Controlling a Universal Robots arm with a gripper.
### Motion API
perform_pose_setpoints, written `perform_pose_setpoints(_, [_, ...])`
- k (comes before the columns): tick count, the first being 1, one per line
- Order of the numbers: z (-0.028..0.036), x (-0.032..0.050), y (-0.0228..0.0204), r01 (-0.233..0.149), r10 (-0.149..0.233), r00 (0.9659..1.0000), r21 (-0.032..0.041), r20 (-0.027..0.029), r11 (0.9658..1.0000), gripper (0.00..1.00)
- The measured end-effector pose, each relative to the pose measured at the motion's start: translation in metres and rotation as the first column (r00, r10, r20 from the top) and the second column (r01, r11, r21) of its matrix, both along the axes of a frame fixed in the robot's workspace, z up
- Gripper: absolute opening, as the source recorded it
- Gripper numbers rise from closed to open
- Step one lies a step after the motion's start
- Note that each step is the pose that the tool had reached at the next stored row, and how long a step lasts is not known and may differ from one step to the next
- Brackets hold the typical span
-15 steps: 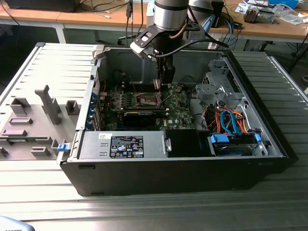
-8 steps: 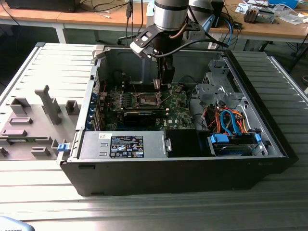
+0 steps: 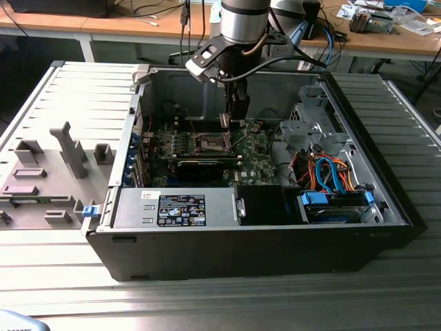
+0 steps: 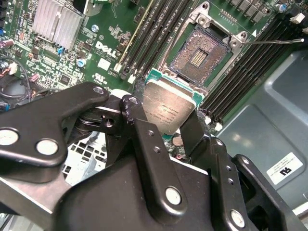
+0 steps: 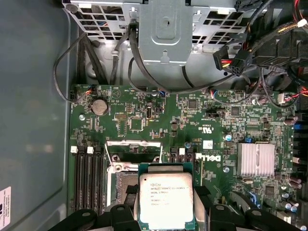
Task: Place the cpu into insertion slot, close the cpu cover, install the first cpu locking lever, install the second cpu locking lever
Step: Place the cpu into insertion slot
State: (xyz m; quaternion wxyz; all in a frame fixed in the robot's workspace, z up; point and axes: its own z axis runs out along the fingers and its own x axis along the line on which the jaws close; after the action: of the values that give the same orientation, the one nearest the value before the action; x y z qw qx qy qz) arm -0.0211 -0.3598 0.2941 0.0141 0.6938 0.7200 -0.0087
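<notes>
My gripper is shut on the cpu, a flat square chip with a grey metallic face and a green edge, pinched between two black fingers. In the first wrist view the cpu hangs over the green board, partly covering the insertion slot. The insertion slot lies bare, its dark pin field showing inside a silvery rim. The cpu cover stands raised beside it. A thin wire locking lever sticks out sideways. In the exterior view the gripper hovers just above the slot inside the case.
Black memory slots flank the socket. A finned heat sink and a metal drive cage with cables stand nearby. The case walls enclose the board. A grey fixture tray lies at the exterior view's left.
</notes>
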Motion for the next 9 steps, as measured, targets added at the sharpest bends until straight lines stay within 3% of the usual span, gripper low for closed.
perform_pose_setpoints(9, [0.0000,0.0000,0.0000,0.012,-0.012,0.9999,0.0000,0.0000,0.9999,0.54])
